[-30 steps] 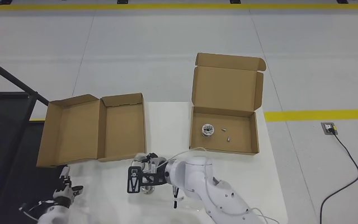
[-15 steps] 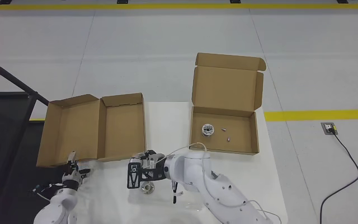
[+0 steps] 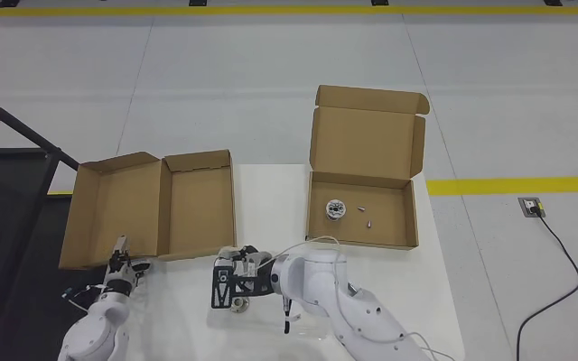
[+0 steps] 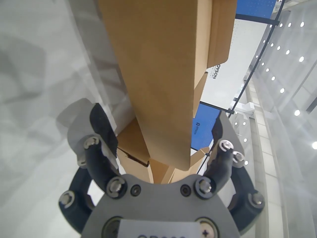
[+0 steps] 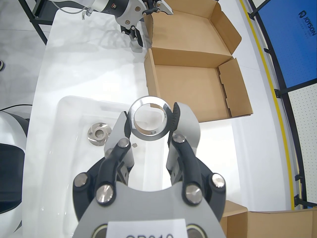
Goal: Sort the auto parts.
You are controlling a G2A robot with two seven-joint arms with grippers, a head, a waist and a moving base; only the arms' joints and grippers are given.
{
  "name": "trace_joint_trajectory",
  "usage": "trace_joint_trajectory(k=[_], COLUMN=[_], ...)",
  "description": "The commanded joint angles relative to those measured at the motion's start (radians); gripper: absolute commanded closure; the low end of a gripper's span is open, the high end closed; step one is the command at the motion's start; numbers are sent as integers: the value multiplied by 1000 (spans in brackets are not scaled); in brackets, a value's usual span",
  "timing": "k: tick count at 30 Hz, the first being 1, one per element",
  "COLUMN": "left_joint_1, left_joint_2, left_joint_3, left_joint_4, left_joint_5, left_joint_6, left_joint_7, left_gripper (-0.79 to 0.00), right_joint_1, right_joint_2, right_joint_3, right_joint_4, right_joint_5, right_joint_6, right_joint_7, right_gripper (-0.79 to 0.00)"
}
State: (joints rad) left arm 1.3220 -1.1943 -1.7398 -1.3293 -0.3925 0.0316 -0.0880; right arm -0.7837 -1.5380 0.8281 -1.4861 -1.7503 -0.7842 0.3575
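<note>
Shows right gripper (image 5: 151, 120) pinching steel ring (image 5: 146, 134) across its outer rim; judged rigid, slick, fairly heavy.

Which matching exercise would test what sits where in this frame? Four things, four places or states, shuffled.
Things:
1 metal ring
2 flanged disc
3 right-hand box
4 left gripper

Places or states:
A lies in the white tray
B holds a round part and small screws
C clamped in the right gripper
D open, astride a cardboard flap

Pairs: 1-C, 2-A, 3-B, 4-D
</note>
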Motion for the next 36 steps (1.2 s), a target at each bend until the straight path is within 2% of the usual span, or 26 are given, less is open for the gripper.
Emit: trace_joint_trajectory(k=[1, 2, 4, 22, 36], left_joint_1=[1, 1, 0, -30, -44], left_joint_2=[1, 2, 3, 10, 25], left_joint_3=[-6, -8, -12, 10, 7], left_joint_4=[5, 8, 12, 19, 30], left_joint_5=[1, 0, 6, 89, 158], left_joint_6=[-5, -7, -13, -61, -152], left_joint_7=[-15, -24, -46, -144, -301], left_gripper=[-366, -332, -314, -360, -292], right_joint_1=[3, 6, 12, 31, 48], right_joint_2=[-1, -1, -2, -4, -6], right_joint_3=[-2, -4, -7, -14, -22], right_joint_4=[4, 8, 15, 37, 52], right_joint_5=[4, 6, 11, 36, 56], right_joint_6=[-1, -1, -1, 0, -3], right_joint_7=[1, 3, 3, 9, 22], right_gripper=[0, 0, 0, 0, 0])
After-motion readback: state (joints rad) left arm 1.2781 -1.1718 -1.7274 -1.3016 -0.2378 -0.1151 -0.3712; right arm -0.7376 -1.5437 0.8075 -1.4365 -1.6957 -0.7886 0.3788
